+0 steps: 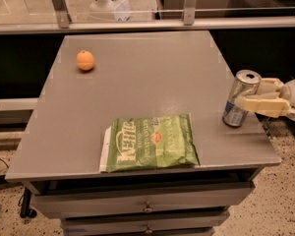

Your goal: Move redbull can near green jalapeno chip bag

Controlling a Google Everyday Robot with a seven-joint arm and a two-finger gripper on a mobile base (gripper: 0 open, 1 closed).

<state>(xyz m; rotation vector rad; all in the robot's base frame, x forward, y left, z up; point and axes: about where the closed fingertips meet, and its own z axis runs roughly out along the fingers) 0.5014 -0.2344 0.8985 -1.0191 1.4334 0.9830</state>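
The redbull can (238, 90), slim and silver with blue patches, stands on the grey table (147, 97) near its right edge. My gripper (249, 96) reaches in from the right and is closing around the can: one cream finger crosses the can's front and the other sits behind it. The green jalapeno chip bag (150, 142) lies flat near the table's front edge, left of the can with a gap of bare table between them.
An orange fruit (85, 60) sits at the table's back left. Drawers (147, 208) are below the front edge. A rail and glass panel (147, 21) run behind the table. The table's right edge is just beside the can.
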